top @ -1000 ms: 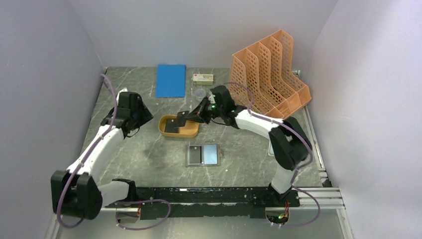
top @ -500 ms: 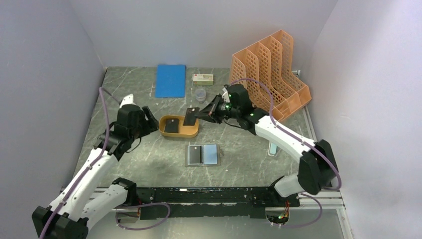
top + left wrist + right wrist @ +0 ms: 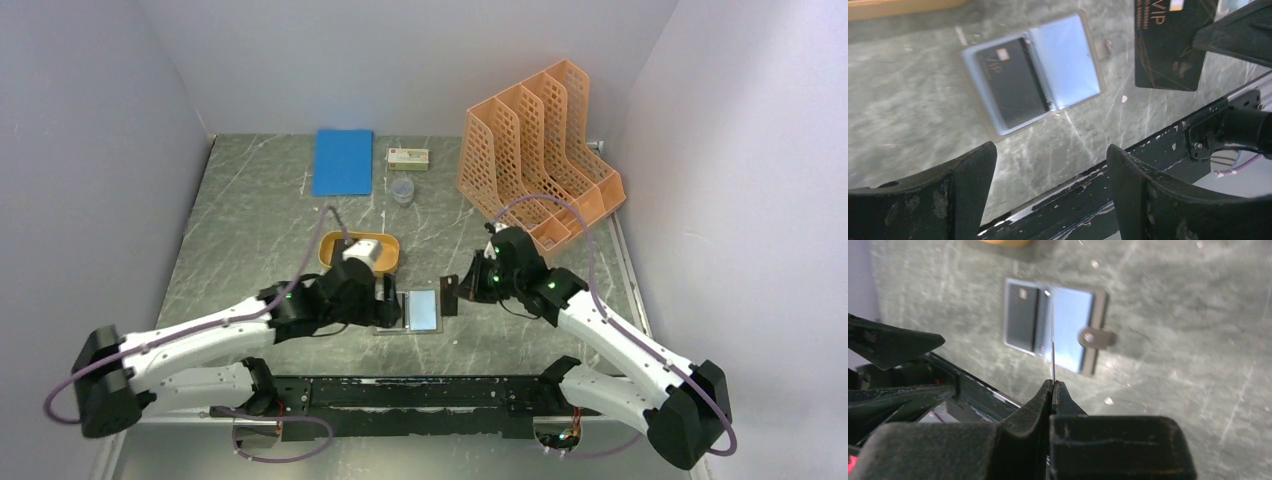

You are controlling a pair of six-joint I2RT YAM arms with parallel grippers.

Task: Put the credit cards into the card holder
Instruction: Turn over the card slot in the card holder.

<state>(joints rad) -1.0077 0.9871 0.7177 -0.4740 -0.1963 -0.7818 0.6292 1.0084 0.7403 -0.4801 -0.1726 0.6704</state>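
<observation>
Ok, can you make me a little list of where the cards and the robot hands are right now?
card holder: lying open on the table
card inside: one black card, in one half of the holder
second card: black, held near the holder
left jaws: open, empty, over the holder
right jaws: shut on the second card

Overhead, close wrist views, shared card holder (image 3: 423,310)
</observation>
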